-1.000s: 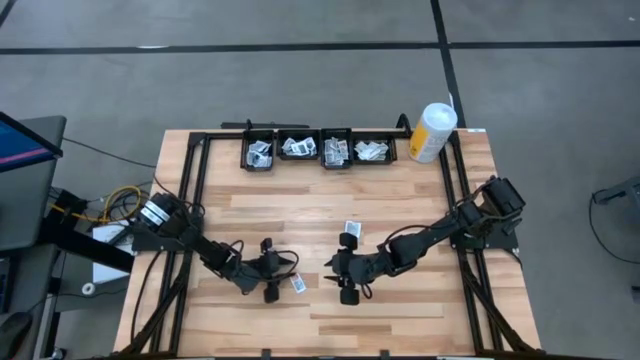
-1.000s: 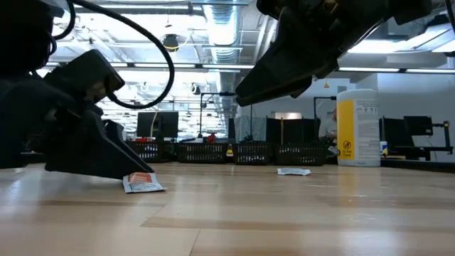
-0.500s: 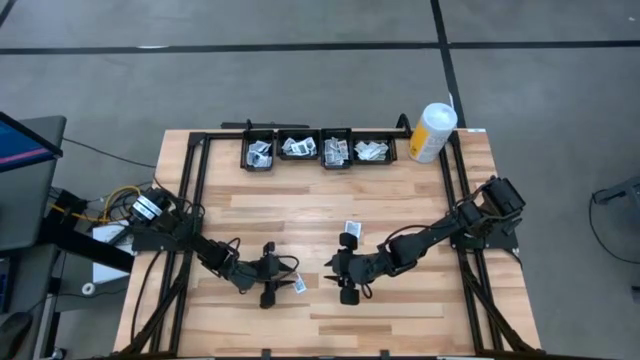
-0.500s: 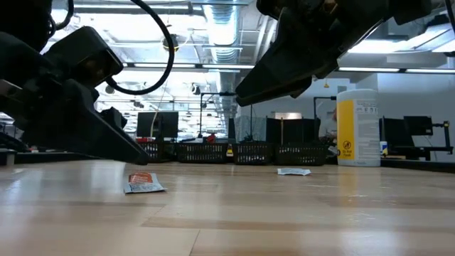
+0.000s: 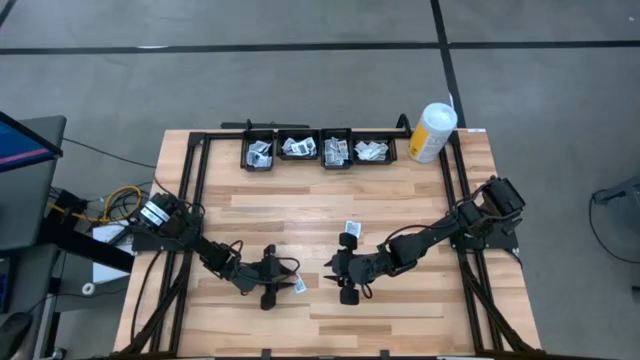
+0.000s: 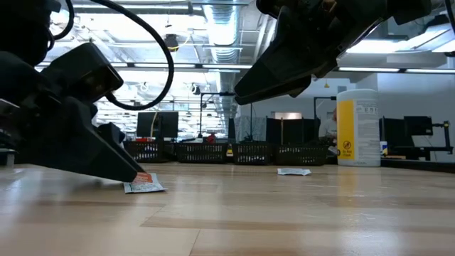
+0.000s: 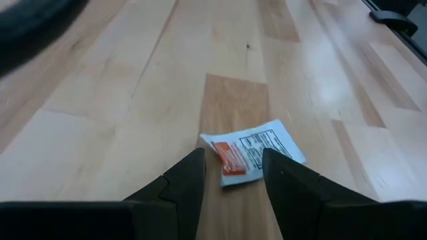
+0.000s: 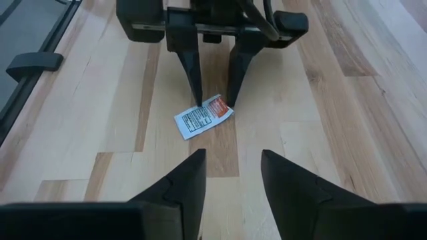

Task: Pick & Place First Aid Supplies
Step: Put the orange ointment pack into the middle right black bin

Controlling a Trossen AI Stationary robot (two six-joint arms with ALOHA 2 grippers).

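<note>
The left gripper (image 5: 282,286), low over the front middle of the light wooden slatted table (image 5: 400,190), stands with its two dark fingers apart astride the orange end of a small flat white packet with an orange band and black print (image 5: 298,285); the packet lies flat on the wood, not lifted; the right gripper (image 5: 335,278), just beside it and raised above the table, faces it with fingers parted and holding nothing; another small white packet (image 5: 351,227) lies near the table's middle; four black bins of white packets (image 5: 318,150) line the back edge, a white-and-yellow canister (image 5: 432,131) at the back right corner.
</note>
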